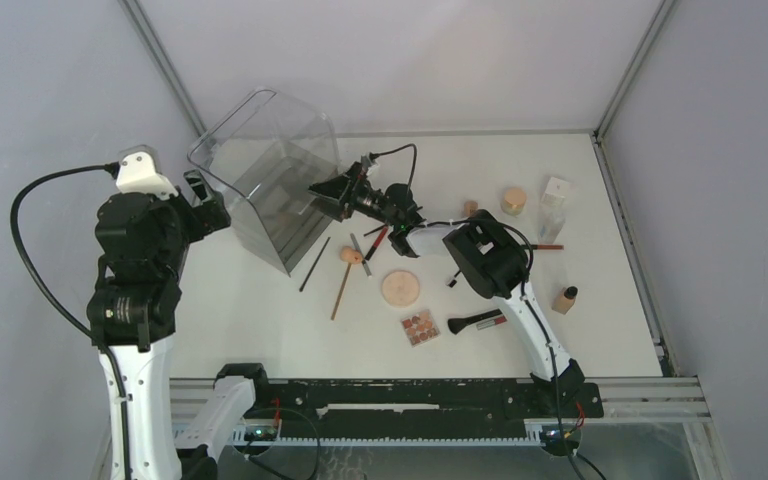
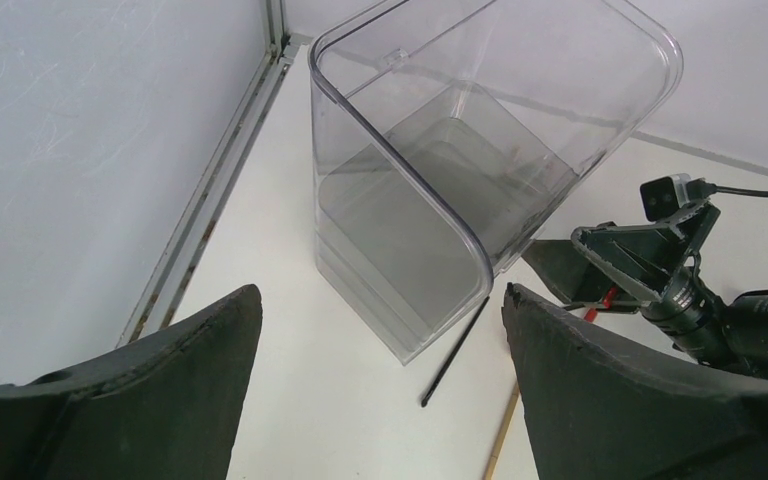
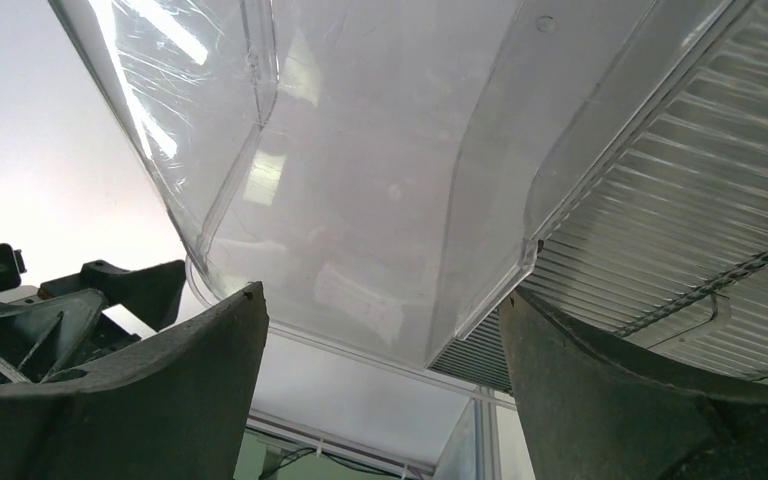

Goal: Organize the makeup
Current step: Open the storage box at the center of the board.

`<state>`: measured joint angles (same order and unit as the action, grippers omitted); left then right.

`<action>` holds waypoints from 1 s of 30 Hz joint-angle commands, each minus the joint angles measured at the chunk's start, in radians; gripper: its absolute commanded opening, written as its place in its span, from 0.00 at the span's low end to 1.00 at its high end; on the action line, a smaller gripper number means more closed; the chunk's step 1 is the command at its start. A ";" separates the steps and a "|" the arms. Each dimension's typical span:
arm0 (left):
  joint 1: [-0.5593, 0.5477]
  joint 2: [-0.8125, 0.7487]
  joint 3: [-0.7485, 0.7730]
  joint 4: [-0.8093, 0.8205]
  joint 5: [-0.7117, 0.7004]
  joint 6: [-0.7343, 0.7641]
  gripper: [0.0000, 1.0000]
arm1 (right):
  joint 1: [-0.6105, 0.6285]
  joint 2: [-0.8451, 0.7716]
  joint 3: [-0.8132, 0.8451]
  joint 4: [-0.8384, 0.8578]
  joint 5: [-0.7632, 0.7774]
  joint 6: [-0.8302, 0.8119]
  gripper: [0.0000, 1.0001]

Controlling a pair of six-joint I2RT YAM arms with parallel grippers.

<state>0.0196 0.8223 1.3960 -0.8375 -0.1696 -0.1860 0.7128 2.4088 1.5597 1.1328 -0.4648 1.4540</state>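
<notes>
The makeup lies scattered on the white table: a thin black brush, a wooden-handled brush, a beige sponge, a red pencil, a round peach powder disc, a square palette, a black brush, a tan bottle and a jar. My left gripper is open beside the clear organizer's left side, holding nothing. My right gripper is open at the organizer's right side, tilted upward and empty.
The clear acrylic organizer sits upright at the back left, between the two grippers. A small clear box stands at the back right. Metal frame rails edge the table.
</notes>
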 commanded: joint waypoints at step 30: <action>-0.002 -0.099 -0.069 0.073 0.027 0.128 0.94 | -0.009 -0.292 -0.100 0.292 -0.044 0.036 0.90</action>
<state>0.0196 0.7410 1.3491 -0.8234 -0.1520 -0.1066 0.7025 2.2272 1.4597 1.3014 -0.5144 1.5101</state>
